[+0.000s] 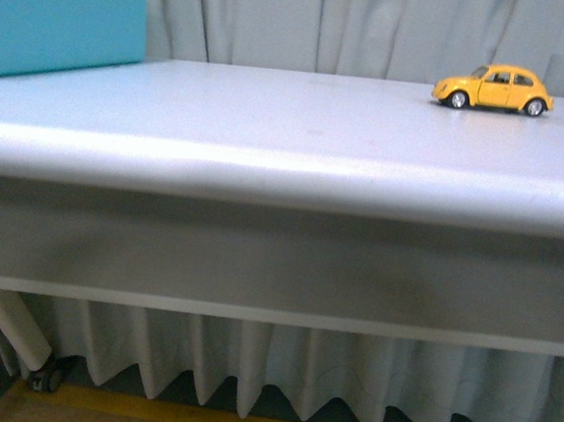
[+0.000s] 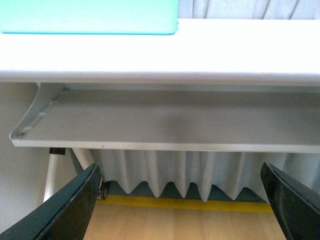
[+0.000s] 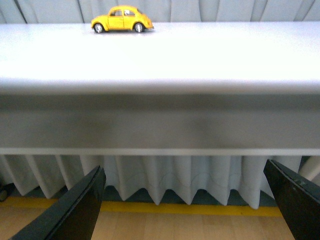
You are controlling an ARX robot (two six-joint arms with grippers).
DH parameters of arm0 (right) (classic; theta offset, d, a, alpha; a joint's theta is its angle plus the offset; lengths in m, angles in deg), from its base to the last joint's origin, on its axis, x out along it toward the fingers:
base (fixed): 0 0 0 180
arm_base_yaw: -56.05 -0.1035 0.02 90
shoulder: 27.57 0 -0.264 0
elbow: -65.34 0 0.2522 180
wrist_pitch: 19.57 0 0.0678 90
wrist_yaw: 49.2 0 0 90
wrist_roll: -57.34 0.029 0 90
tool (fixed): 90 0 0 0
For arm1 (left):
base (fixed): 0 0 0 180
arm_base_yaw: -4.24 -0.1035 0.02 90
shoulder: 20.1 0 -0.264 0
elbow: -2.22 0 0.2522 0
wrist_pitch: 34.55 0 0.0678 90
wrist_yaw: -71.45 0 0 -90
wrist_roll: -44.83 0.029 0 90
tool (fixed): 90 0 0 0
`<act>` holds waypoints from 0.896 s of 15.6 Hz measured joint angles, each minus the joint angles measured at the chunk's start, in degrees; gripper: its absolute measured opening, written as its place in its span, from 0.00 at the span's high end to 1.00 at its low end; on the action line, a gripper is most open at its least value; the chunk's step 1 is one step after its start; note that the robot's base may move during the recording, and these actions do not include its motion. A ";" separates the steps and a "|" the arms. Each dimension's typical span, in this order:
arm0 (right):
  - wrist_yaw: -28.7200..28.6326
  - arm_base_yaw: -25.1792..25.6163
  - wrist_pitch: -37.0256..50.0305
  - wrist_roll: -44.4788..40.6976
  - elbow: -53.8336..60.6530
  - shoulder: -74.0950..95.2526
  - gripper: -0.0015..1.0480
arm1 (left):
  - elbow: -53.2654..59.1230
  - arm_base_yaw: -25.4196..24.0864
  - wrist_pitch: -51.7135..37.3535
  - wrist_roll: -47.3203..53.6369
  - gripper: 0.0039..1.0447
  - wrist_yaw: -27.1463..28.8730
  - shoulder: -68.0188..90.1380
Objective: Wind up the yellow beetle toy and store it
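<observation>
Evidently nothing done | small yellow rounded beetle toy car (image 3: 122,19) is sitting untouched, well ahead of right pincer (image 3: 184,167) | left pincer (image 2: 180,167) and right pincer are gaping wide, empty | winding, storing are pending

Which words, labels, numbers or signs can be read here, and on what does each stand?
No text is readable.
The small yellow beetle toy car is too small to show any plate or badge; the turquoise box, the white table top and the grey curtain bear no writing.

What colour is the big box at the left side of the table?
The box is plain turquoise; the front view shows it best.
</observation>
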 joint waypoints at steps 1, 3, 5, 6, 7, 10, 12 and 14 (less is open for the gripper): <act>0.04 0.00 0.07 -0.04 0.00 0.00 0.06 | 0.00 0.00 0.07 0.00 0.06 0.02 0.00; 0.04 0.00 0.07 0.00 0.00 0.00 0.06 | 0.00 0.00 0.02 0.00 0.06 0.02 0.00; 0.04 0.00 0.02 0.00 0.00 0.00 0.06 | 0.00 0.00 0.00 0.02 0.06 -0.11 0.00; 0.02 0.00 -0.02 0.00 0.00 0.02 0.06 | 0.00 0.00 -0.02 0.02 0.06 -0.02 0.00; 0.00 0.00 0.00 -0.04 0.00 0.02 0.06 | 0.00 0.00 -0.02 0.00 0.06 -0.04 0.00; 0.02 0.00 0.04 0.00 0.00 0.02 0.06 | 0.00 0.00 -0.04 0.02 0.06 0.00 0.00; 0.07 0.00 0.00 0.04 0.00 0.02 0.06 | 0.00 0.00 -0.02 0.00 0.06 0.00 0.00; 0.02 0.00 0.31 0.11 0.00 0.04 0.06 | 0.00 0.00 -0.15 -0.04 0.06 0.04 0.00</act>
